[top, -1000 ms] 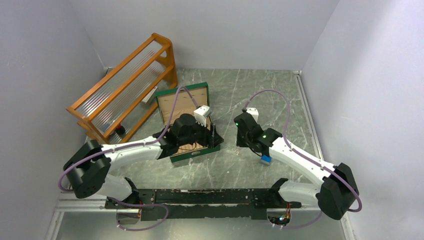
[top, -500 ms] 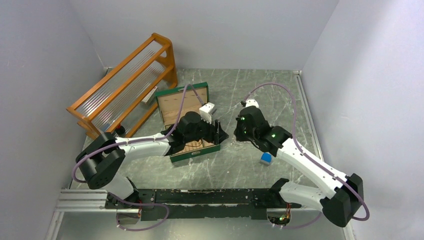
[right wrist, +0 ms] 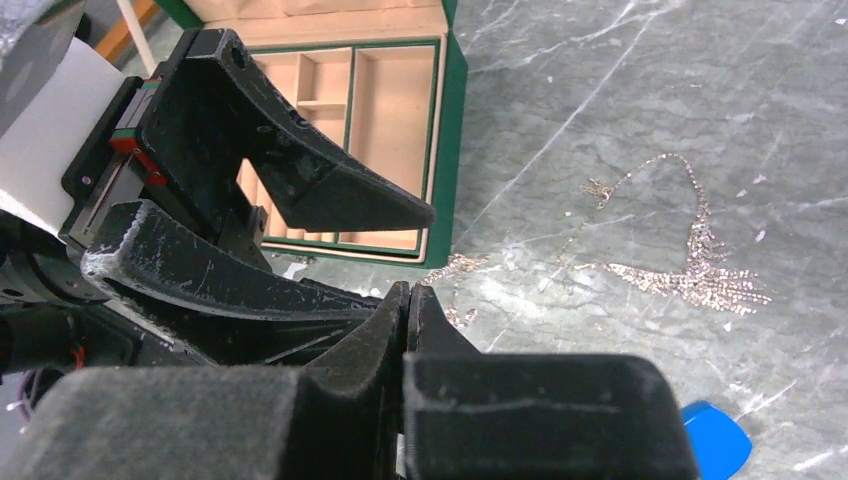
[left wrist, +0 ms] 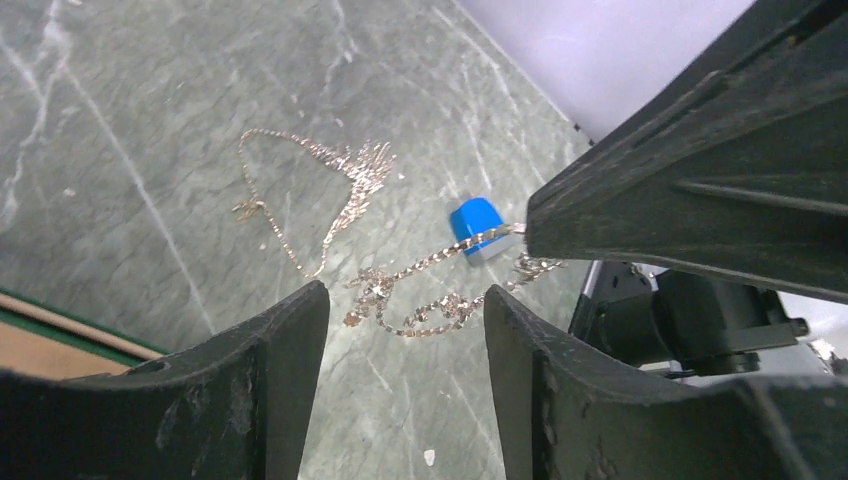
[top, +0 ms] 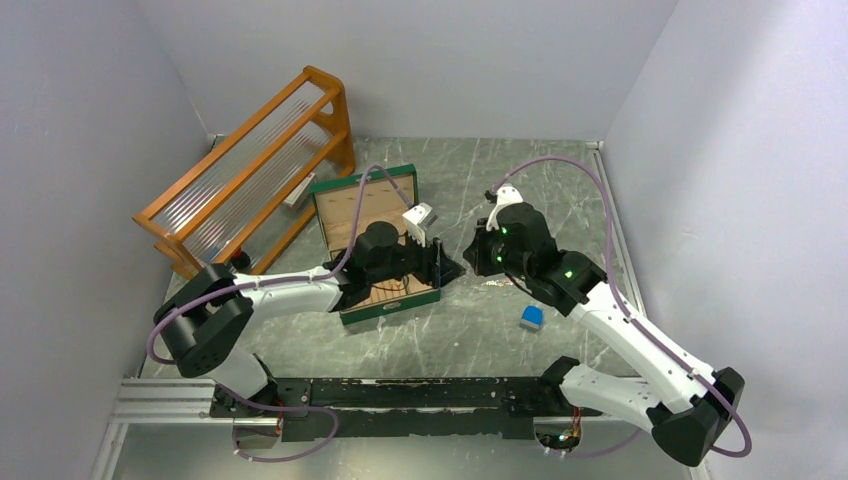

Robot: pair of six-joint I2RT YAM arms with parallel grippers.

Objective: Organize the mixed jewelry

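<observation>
Gold jewelry lies on the marble right of the green box (top: 372, 187): a fringe necklace (left wrist: 350, 172) (right wrist: 700, 280) that shows small in the top view (top: 497, 283). A thin gold chain hangs in the air. My left gripper (left wrist: 402, 300) is open and empty, low over the box's right edge (top: 440, 263), with the chain just beyond its tips. My right gripper (right wrist: 408, 290) (top: 479, 257) is shut tip to tip facing it. One stretch of the chain runs straight up to the right gripper's tip (left wrist: 520, 230) and looks pinched there.
A small blue block (top: 531, 317) (left wrist: 473, 220) (right wrist: 716, 440) lies on the table by the jewelry. The box's tan compartments (right wrist: 385, 130) stand open. A wooden rack (top: 250, 165) stands at the back left. Grey walls close in on three sides.
The right arm swung out and its gripper moved away from the blue block towards the back, beside the box. The left gripper slid right to the box's right edge.
</observation>
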